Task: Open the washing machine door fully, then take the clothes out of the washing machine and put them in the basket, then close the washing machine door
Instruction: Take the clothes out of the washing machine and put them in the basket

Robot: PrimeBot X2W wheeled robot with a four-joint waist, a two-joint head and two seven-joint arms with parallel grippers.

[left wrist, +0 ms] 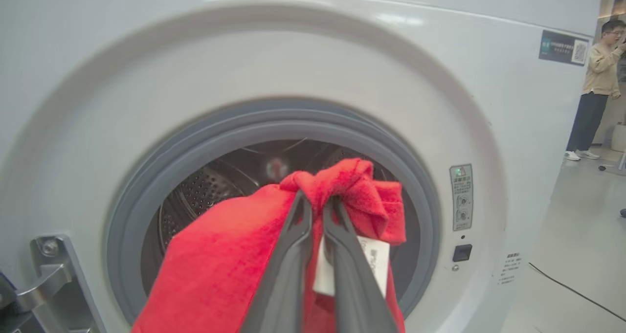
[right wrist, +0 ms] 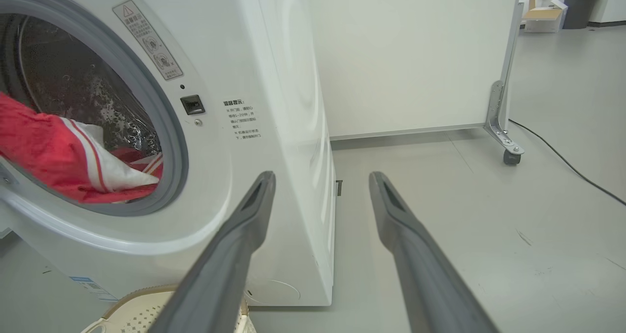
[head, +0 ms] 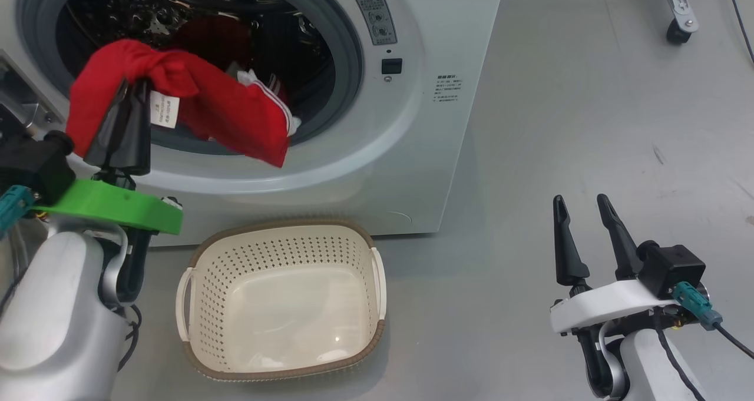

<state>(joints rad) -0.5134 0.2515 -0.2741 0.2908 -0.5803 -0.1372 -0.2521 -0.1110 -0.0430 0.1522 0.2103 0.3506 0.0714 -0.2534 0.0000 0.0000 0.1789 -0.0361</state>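
Observation:
The washing machine (head: 436, 30) stands with its drum mouth uncovered; its door is out of view. My left gripper (head: 134, 84) is shut on a bunch of the red clothes (head: 235, 118), held at the drum mouth with a white tag (head: 164, 109) hanging beside the fingers. The garment droops over the grey gasket (head: 347, 53), and more red fabric (head: 215, 36) lies deeper in the drum. In the left wrist view the fingers (left wrist: 293, 255) pinch the red fabric (left wrist: 225, 255). The cream basket (head: 283, 225) sits on the floor below the opening. My right gripper (head: 583, 204) stands open over the floor to the right.
A metal door hinge bracket (left wrist: 49, 274) sits left of the drum. A wheeled panel's caster (right wrist: 508, 152) and a black cable (right wrist: 562, 162) lie on the grey floor to the right. A person (left wrist: 596, 78) stands far off beyond the machine.

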